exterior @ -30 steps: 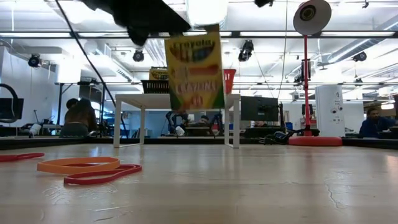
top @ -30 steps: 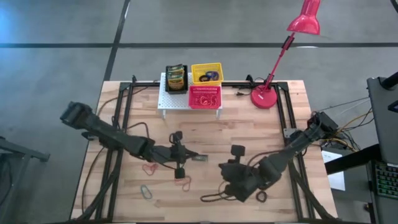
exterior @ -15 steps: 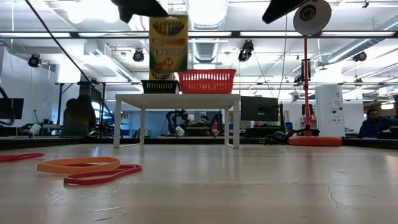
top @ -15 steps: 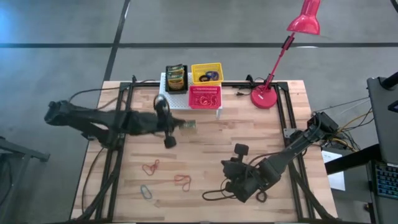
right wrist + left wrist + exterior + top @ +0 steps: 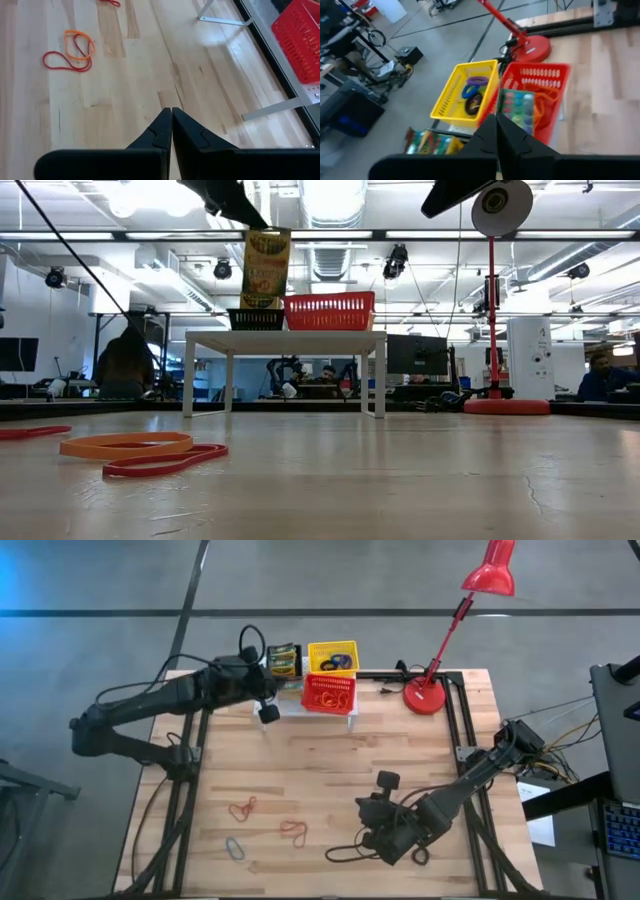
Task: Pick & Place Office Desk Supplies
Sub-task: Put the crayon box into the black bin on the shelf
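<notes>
High view: left tool [image 5: 268, 690] at upper centre of frame, over the rack's [image 5: 272, 706] left edge, beside the black basket [image 5: 284, 664].
Left tool state: clenched on a crayon box [image 5: 262, 268]; in left wrist view the fingers pressed together, box [image 5: 517, 109] end-on just beyond their tips, over the red basket [image 5: 559, 76].
Low view: box hanging upright from the left tool [image 5: 232, 202] at top of frame, lower end just above the black basket [image 5: 254, 319] on the rack [image 5: 285, 337].
Black basket: on rack, upper centre of high view; several crayon boxes [image 5: 284, 658] lying in it.
Yellow basket [image 5: 333, 646]: right of the black one; purple, blue and black loops [image 5: 472, 92] inside.
Red basket [image 5: 329, 694]: below the yellow one in high view; orange loops [image 5: 547, 98] inside.
Right tool [image 5: 378, 825]: held above the tabletop [image 5: 400, 755], lower centre-right of high view; fingers [image 5: 156, 131] closed together, nothing held.
Loose loops: red and orange pair [image 5: 241, 808], a single red loop, and one pale loop [image 5: 234, 848], lower left of high view; well apart from both tools.
Lamp [image 5: 430, 695]: base on tabletop, upper right of high view.
</notes>
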Tool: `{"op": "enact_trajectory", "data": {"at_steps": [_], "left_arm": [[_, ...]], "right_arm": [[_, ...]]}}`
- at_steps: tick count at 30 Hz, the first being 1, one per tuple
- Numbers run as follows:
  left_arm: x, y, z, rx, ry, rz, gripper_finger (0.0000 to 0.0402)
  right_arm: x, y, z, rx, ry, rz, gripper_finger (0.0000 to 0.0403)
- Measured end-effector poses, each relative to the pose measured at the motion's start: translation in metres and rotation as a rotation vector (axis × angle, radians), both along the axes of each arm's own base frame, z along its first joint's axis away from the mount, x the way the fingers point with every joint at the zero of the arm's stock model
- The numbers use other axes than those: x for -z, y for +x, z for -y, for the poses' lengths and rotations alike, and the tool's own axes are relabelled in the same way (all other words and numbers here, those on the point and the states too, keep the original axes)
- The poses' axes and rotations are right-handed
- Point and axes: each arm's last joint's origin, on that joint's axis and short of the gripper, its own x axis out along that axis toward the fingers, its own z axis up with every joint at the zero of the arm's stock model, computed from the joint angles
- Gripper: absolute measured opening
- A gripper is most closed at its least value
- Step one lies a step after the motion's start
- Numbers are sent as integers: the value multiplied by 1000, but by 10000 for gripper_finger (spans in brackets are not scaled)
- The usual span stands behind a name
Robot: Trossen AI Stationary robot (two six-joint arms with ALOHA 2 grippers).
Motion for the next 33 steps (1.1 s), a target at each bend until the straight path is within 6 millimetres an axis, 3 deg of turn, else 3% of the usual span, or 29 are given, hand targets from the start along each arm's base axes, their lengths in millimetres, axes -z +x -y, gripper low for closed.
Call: {"op": "enact_trajectory", "data": {"at_steps": [14, 33], "left_arm": [[4, -14, -38, -3, 113, -102, 0], [20, 10, -55, -4, 214, -178, 0]], "right_arm": [[0, 0, 0, 0, 1, 1, 8], [0, 0, 0, 7, 10, 7, 8]]}}
